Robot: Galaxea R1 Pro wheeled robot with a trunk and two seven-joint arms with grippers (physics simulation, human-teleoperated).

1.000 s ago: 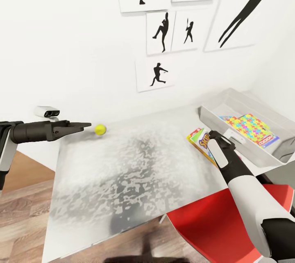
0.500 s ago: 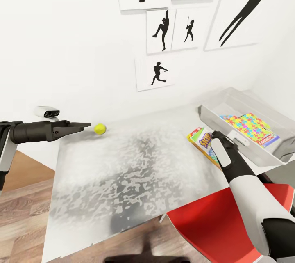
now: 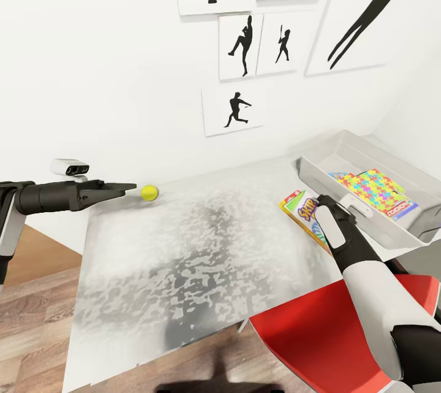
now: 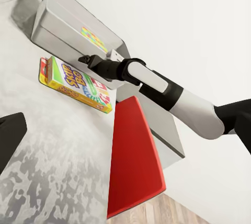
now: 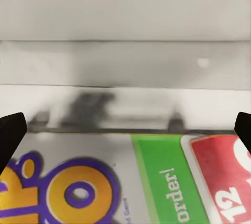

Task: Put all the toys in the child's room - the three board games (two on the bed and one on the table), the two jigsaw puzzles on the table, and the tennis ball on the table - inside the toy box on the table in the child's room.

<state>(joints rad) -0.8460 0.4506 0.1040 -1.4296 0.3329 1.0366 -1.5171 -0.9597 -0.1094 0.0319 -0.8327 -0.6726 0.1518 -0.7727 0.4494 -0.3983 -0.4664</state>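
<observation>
The tennis ball [image 3: 149,192] lies at the table's [image 3: 184,258] far left corner. My left gripper [image 3: 131,186] points at it from the left, just short of touching. One dark left finger [image 4: 10,140] sits far off-centre, so that gripper reads open. The Skip-Bo board game [image 3: 301,214] [image 4: 73,82] [image 5: 104,182] lies flat beside the toy box [image 3: 318,175] [image 4: 68,20]. My right gripper [image 3: 321,202] [image 4: 86,59] hovers open over it, holding nothing. Inside the toy box lie a jigsaw puzzle [image 3: 370,189] and a flat game box [image 3: 401,209].
A red chair seat [image 3: 318,331] stands under my right arm at the table's near right. A small white camera sits on my left arm's wrist. Black silhouette pictures [image 3: 239,46] hang on the white wall. Wood floor [image 3: 37,319] shows at left.
My right arm has shifted slightly to the right over the Skip-Bo box, toward the toy box. The left arm and the tennis ball have stayed put.
</observation>
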